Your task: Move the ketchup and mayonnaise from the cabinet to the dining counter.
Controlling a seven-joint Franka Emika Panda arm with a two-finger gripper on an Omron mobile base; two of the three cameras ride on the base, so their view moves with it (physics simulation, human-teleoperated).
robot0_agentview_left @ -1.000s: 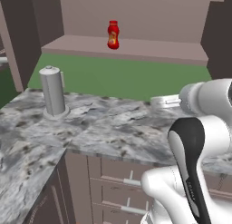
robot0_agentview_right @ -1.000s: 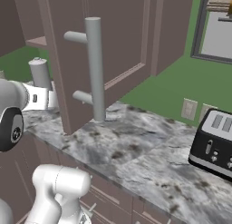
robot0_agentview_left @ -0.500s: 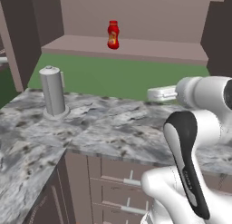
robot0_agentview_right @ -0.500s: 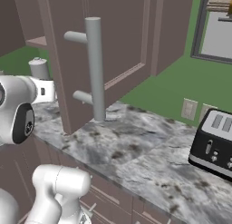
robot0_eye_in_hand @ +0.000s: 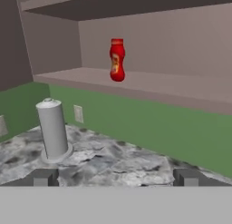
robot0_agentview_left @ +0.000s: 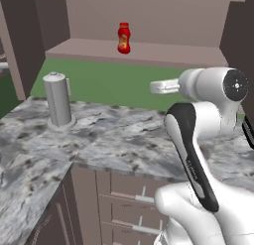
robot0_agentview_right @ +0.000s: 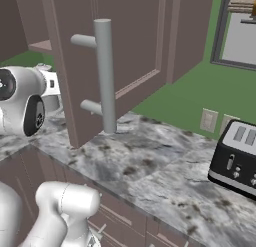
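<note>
The ketchup (robot0_agentview_left: 124,38) (robot0_eye_in_hand: 117,60), a small red bottle with a yellowish label, stands upright on the shelf of the open cabinet (robot0_agentview_left: 149,53) (robot0_eye_in_hand: 149,85). My gripper (robot0_agentview_left: 155,86) hangs over the marbled worktop, below the shelf and to the right of the bottle, well short of it. Its two dark fingertips (robot0_eye_in_hand: 45,177) stand far apart in the hand view, so the gripper (robot0_eye_in_hand: 115,177) is open with nothing between them. The mayonnaise and the dining counter are out of view.
A grey cylindrical canister (robot0_agentview_left: 58,100) (robot0_eye_in_hand: 53,130) stands on the worktop (robot0_agentview_left: 114,140) below the shelf's left end. The open cabinet door (robot0_agentview_right: 130,46) with its long bar handle (robot0_agentview_right: 105,76) juts out on my right. A black toaster (robot0_agentview_right: 237,156) sits further right.
The arm has lifted, carrying the hand up and a little to the left, toward the shelf. The ketchup has not moved and the jaws have stayed wide.
</note>
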